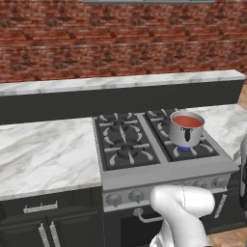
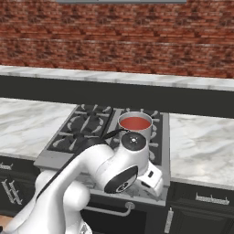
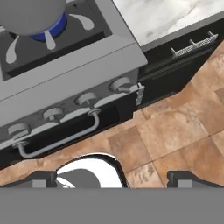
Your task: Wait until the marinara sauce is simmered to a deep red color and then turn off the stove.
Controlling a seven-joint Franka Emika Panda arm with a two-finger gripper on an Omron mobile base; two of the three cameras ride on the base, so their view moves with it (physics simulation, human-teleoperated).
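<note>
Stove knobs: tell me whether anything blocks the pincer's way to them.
Nothing visible does. In the hand view the pincer hangs open over bare floor in front of the stove, and the knobs lie ahead with open space between, above the oven handle.

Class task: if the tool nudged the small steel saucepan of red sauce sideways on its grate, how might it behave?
The small shiny steel saucepan would probably slide unevenly, catching on the black cast-iron grate. The smooth red sauce sits near the rim, so it may slosh over. The blue flame beneath suggests hot walls.
</note>
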